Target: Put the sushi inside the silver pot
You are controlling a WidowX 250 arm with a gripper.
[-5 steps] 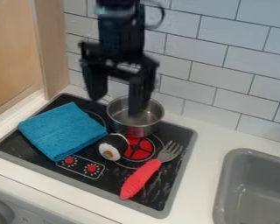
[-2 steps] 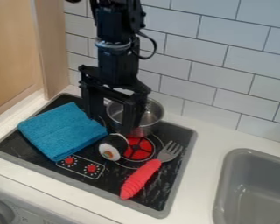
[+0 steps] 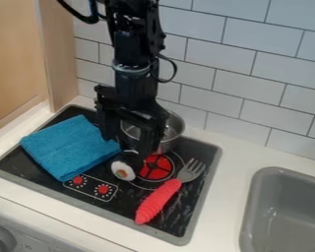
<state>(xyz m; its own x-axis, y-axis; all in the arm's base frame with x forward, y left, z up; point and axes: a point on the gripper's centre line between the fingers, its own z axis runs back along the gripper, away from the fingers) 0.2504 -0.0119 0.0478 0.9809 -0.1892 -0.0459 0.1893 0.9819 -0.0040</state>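
Camera view, nearest, table [image 3: 222, 211]: carries the black stovetop [image 3: 124, 199], which serves as the work area, with the grey sink [image 3: 251, 206] set in at the right.
Fork [image 3: 159, 201]: lies slantwise on the stovetop, red handle toward the camera, tines away; it sits right of the sushi, so a lift straight up should leave it alone.
Sushi [image 3: 123, 171]: on the stovetop beside the red burner [image 3: 157, 169], its round filled face toward the camera; the roll's dark sides are probably what the grip is meant to press.
Gripper [image 3: 126, 147]: hangs pointing down over the sushi's far part, likely placed so both sides can be caught at once.
Jaws: parted, a wide gap between them, and no firm hold on the sushi to be seen; whether they touch it I cannot tell.
Blue towel [image 3: 68, 147]: folded flat left of the gripper, close to the sushi; closing too wide or low might snag its edge.
Silver pot [image 3: 178, 129]: upright just behind the sushi, partly hidden by the gripper; the carry should be short, but the roll must first clear the rim.
Tiled wall [image 3: 252, 54]: stands behind the pot, limiting how far back the arm should go.
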